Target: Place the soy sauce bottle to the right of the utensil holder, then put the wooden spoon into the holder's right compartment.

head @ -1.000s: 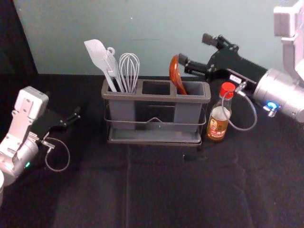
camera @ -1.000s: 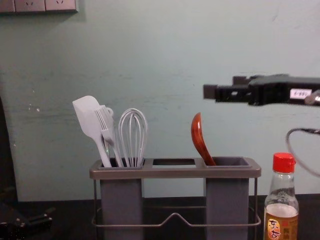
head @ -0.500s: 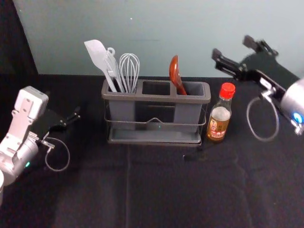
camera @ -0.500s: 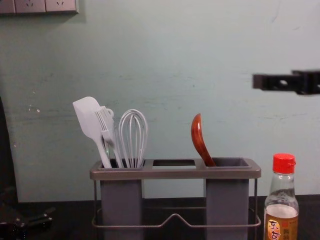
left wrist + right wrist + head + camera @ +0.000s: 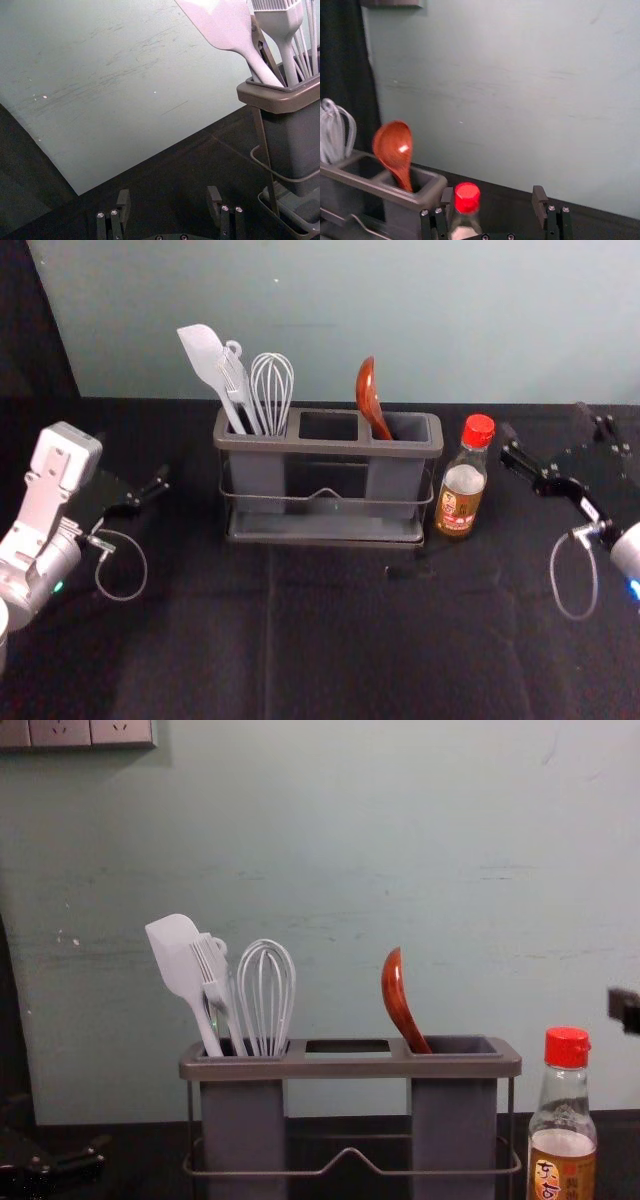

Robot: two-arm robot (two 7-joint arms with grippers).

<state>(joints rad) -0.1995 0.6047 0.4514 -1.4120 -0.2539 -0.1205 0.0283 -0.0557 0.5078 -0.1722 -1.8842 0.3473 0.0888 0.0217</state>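
The wooden spoon [image 5: 369, 400] leans in the right compartment of the utensil holder [image 5: 326, 538], bowl end up. Just right of the holder stands the soy sauce bottle [image 5: 462, 480], upright with its red cap on. To the right of the bottle, my right gripper [image 5: 548, 448] is open and holds nothing; in the right wrist view the right gripper [image 5: 492, 200] has its fingers wide apart, with the bottle's cap [image 5: 467, 197] beyond one of them. My left gripper [image 5: 150, 475] stays parked left of the holder; in the left wrist view the left gripper [image 5: 167, 202] is open and empty.
A white spatula [image 5: 207, 360], a brush and a whisk [image 5: 272, 390] stand in the holder's left compartment. A wall [image 5: 330, 320] rises behind the table [image 5: 330, 630], which is covered in black cloth.
My right gripper has moved right and downward, away from above the spoon and holder. The spoon, bottle, holder and left gripper have kept their places.
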